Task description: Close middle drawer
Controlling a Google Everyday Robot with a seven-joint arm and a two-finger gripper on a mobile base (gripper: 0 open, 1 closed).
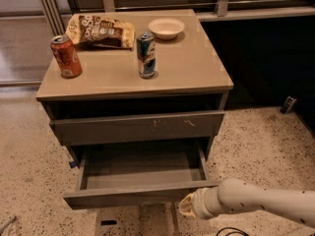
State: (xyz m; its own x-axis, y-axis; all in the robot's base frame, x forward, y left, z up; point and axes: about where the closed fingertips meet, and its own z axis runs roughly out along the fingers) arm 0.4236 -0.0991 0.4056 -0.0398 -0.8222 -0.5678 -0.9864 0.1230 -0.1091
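Note:
The middle drawer (133,196) stands pulled far out of the grey-brown cabinet (133,77). It is empty inside, and its plain flat front faces me. My gripper (188,205) is low toward the right end of that drawer front, at or just in front of its lower edge. My white arm (266,200) reaches in from the right edge of the view. The taller drawer front with small white scratch marks (138,127) sits above the open drawer, pushed in.
On the cabinet top stand a red can (66,56), a blue can (146,54), a chip bag (101,31) and a white bowl (166,27). Speckled floor (261,141) surrounds the cabinet. A dark wall and railing run behind it. A black cable (229,231) lies at the bottom.

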